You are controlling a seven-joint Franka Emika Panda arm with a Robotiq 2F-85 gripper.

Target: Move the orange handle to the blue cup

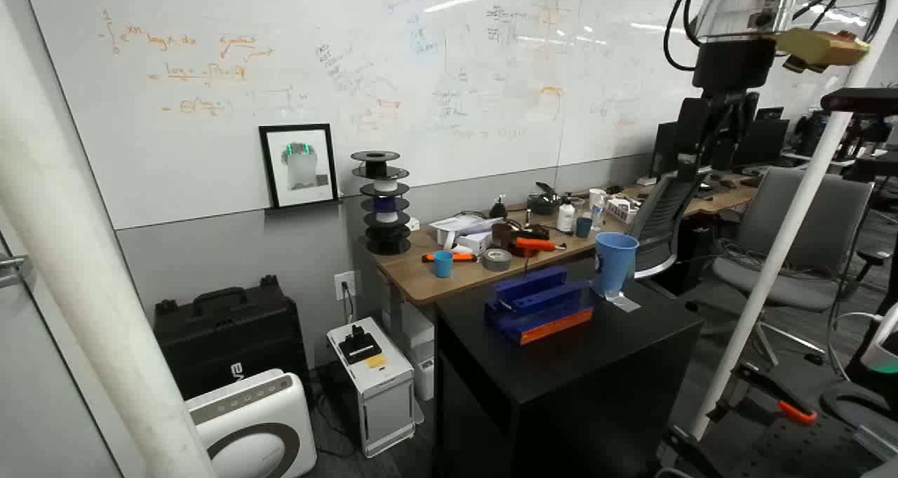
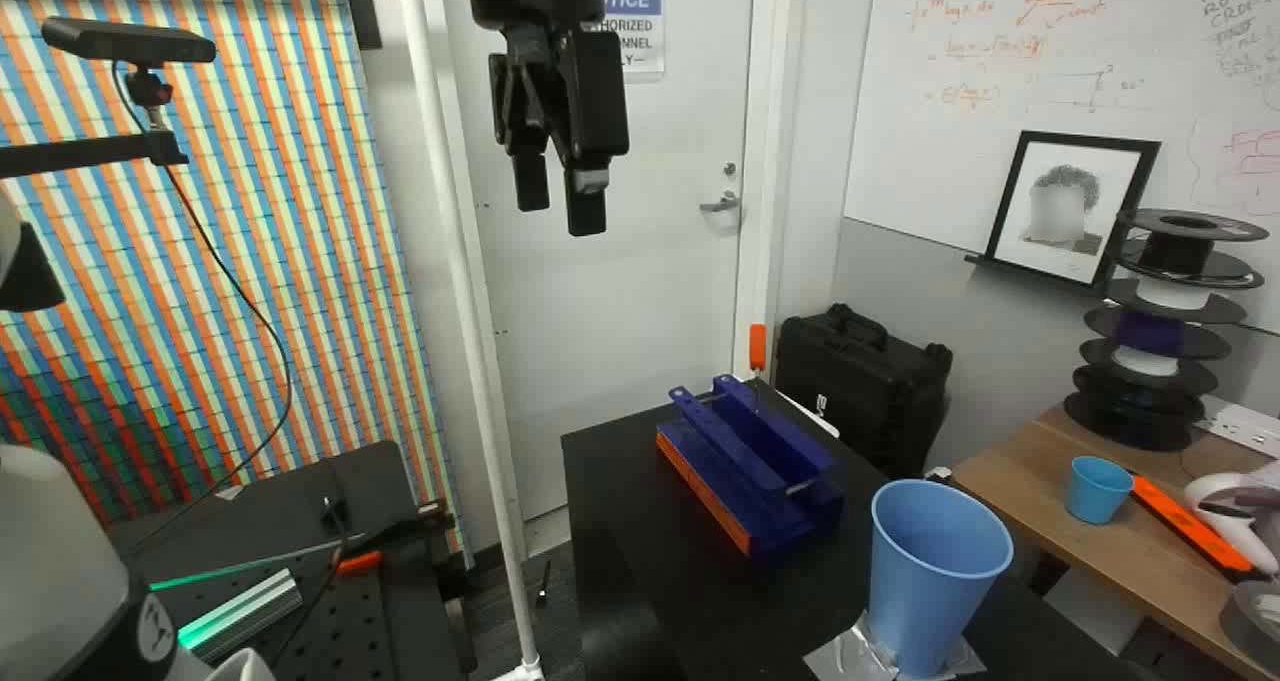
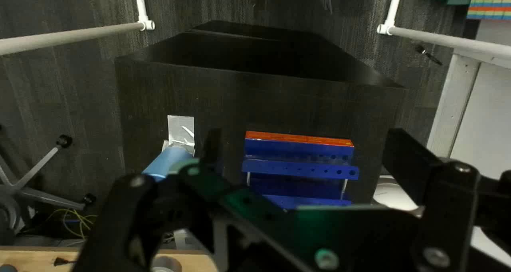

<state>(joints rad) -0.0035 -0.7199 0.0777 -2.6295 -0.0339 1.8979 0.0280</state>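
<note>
The orange handle (image 1: 537, 244) lies level above the blue rack with holes (image 1: 540, 313), seemingly on a thin shaft standing in it. In an exterior view the handle (image 2: 757, 348) shows at the rack's (image 2: 740, 466) far side. In the wrist view it does not show; my gripper covers the rack's (image 3: 299, 168) lower part. The light blue cup (image 1: 617, 260) stands upright on the black cabinet beside the rack, its base taped; it also shows here (image 2: 935, 581) and in the wrist view (image 3: 169, 160). My gripper (image 2: 560, 216) is open and empty, well above the rack.
The black cabinet top (image 1: 561, 369) bears rack and cup. A wooden desk (image 1: 414, 274) adjoins it with a small blue cup (image 1: 443, 263), an orange cutter (image 2: 1190, 526), tape and several other items. A white pole (image 2: 470, 291) stands beside the cabinet.
</note>
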